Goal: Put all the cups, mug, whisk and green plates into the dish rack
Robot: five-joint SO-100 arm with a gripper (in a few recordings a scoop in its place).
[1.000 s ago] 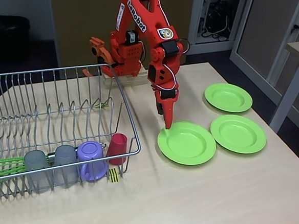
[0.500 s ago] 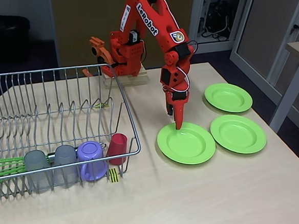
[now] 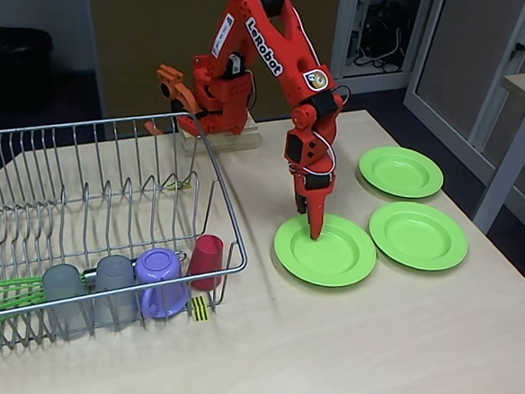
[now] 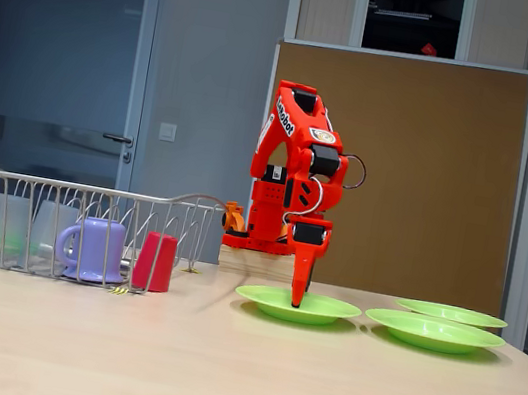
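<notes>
Bright orange-red arm (image 3: 293, 82) with white lettering, round stickers, thin white cables.

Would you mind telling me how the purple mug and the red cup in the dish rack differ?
The purple mug has a side handle, whereas the red cup has none. The mug is squat and wide, while the cup is slimmer. The cup stands at the corner of the dish rack, with the mug between it and the grey tumblers. Both are small, opaque and already in the rack.

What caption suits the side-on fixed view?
Red arm's gripper tips down onto the nearest green plate, cups waiting in the dish rack.
</notes>
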